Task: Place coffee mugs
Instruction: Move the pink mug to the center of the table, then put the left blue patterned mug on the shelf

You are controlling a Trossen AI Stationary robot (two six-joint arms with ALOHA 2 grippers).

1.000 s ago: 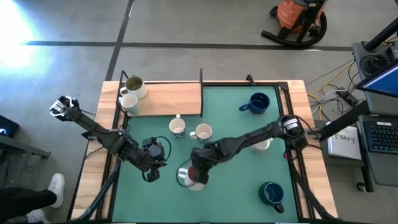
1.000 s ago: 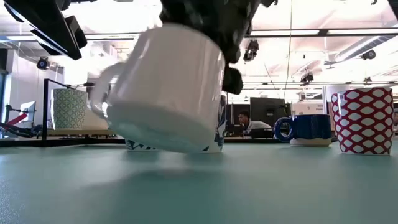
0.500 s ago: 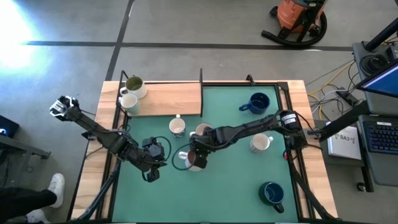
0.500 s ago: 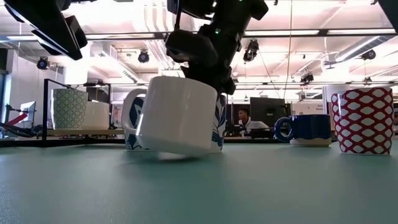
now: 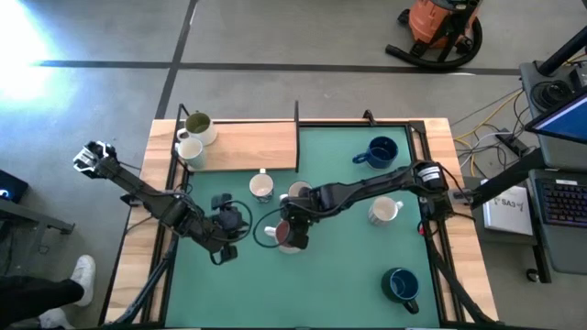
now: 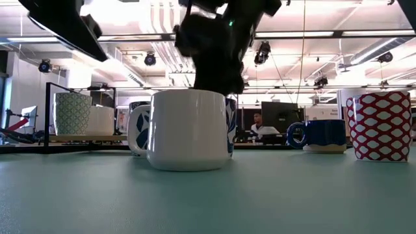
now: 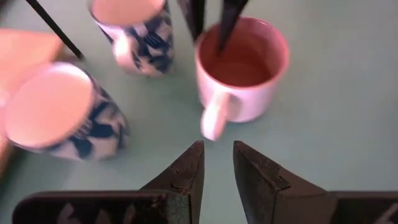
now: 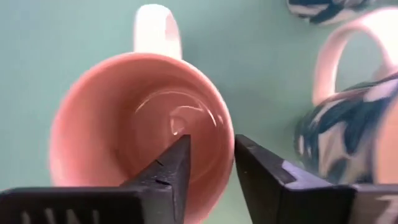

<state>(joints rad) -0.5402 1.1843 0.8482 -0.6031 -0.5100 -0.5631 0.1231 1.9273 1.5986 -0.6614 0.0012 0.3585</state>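
A white mug with a pinkish-red inside point(image 5: 275, 235) stands upright on its base on the green mat point(image 6: 188, 130). My right gripper point(image 8: 211, 146) is open above it, pointing down, with one finger inside the mug and one outside its wall. Just left of the mug, my left gripper point(image 7: 217, 152) hovers with a narrow gap and nothing between its fingers, facing the mug's handle point(image 7: 211, 121). Two blue-patterned mugs point(image 5: 261, 188) point(image 5: 298, 194) stand right behind it. On the wooden board point(image 5: 243, 147), an olive-green-inside mug point(image 5: 196, 124) and a white one point(image 5: 189, 148) stand. My right gripper straddles the pink-inside mug's rim point(image 8: 225, 146) on the side toward the blue-patterned mugs, coming from above. A strip of the mug's inside shows between the inner finger point(image 8: 174, 165) and the wall. Whether the outer finger touches the wall, I cannot tell.
Two navy mugs stand at the far right point(image 5: 381, 151) and the near right point(image 5: 401, 286), and a red-patterned mug point(image 5: 385, 211) sits under the right arm. A black frame edges the board and the mat. Bare mat lies toward the near edge.
My right gripper has carried the pink-inside mug toward the table's far edge and down. The mug hung tilted and clear of the mat; now it stands upright on its base, close in front of the blue-patterned mugs.
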